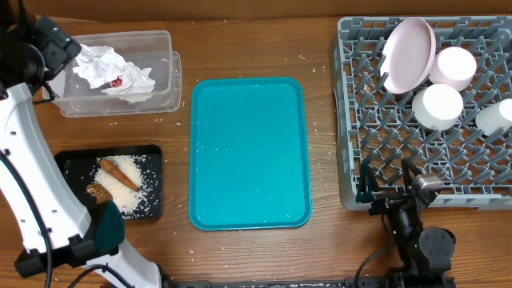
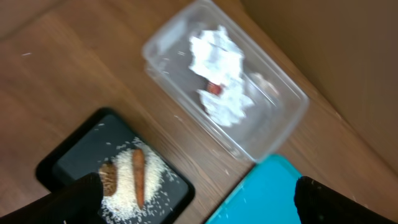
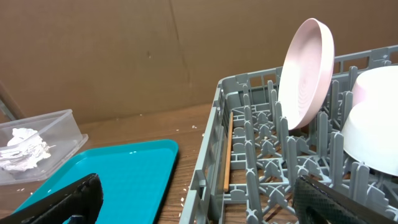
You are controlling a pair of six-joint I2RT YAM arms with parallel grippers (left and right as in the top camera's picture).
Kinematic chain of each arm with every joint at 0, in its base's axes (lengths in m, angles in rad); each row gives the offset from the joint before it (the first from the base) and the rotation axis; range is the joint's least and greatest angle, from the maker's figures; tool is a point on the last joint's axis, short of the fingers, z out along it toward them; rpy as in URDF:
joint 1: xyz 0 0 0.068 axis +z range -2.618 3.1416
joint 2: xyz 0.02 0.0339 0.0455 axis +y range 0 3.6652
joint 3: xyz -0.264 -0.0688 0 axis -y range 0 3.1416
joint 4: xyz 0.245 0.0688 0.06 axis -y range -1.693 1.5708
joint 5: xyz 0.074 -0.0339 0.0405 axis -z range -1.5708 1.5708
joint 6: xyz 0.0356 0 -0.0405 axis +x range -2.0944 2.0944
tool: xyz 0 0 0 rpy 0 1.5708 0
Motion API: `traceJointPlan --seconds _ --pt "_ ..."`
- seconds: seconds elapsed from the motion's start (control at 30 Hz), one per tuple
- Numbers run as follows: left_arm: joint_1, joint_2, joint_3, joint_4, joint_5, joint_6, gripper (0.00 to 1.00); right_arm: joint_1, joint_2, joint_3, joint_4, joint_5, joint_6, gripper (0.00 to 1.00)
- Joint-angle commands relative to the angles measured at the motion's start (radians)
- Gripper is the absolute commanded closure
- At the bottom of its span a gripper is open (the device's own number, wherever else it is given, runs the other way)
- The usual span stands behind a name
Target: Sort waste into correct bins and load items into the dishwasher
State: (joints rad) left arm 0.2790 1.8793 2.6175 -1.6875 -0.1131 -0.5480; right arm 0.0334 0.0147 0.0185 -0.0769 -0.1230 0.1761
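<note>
Napkin (image 1: pixel 108 68) lay in tub (image 1: pixel 164 96), upper left; carrot (image 1: pixel 120 172), rice (image 1: pixel 132 192) in black tray (image 1: pixel 152 152); plate (image 1: pixel 408 54), bowls (image 1: pixel 438 106), cup (image 1: pixel 496 116) in rack (image 1: pixel 352 160). My left hand (image 2: pixel 199 199) and right hand (image 3: pixel 199 199) were spread. Work seemed left.

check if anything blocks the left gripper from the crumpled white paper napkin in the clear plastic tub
Nothing visible does. The left gripper is open, and the crumpled white paper napkin lies uncovered in the clear plastic rectangular tub.

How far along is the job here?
Still under way: napkin and red wrapper lie in the clear tub; carrot, brown lump and rice in the black tray; plate, two bowls and cup stand in the dish rack. In hand: nothing; left gripper and right gripper both open. Left: seemingly the napkin in the tub.
</note>
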Motion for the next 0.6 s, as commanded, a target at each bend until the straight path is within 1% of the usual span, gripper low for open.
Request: traceJointPlan --seconds 0.0,0.03,0.17,0.23,0.33,0.47,0.57 --pt "-0.037 -0.054 0.002 -0.002 0.173 0.185 0.00 -0.003 -0.012 -0.011 0.003 0.007 0.002 0.00" --pt "-0.059 -0.061 0.002 -0.002 0.217 0.230 0.00 -0.003 -0.012 -0.011 0.003 0.007 0.002 0.00" --pt "-0.119 -0.063 0.000 -0.002 0.218 0.359 0.00 -0.003 -0.012 -0.011 0.003 0.007 0.002 0.00" --pt "-0.148 -0.066 -0.013 -0.002 0.218 0.396 0.00 -0.003 -0.012 -0.011 0.003 0.007 0.002 0.00" --pt "-0.178 -0.083 -0.071 -0.002 0.214 0.419 0.00 -0.003 -0.012 -0.011 0.003 0.007 0.002 0.00" --pt "-0.184 -0.151 -0.237 0.009 0.187 0.422 0.00 -0.003 -0.012 -0.011 0.003 0.007 0.002 0.00" --pt "-0.184 -0.229 -0.413 0.066 0.172 0.422 0.00 -0.003 -0.012 -0.011 0.003 0.007 0.002 0.00"
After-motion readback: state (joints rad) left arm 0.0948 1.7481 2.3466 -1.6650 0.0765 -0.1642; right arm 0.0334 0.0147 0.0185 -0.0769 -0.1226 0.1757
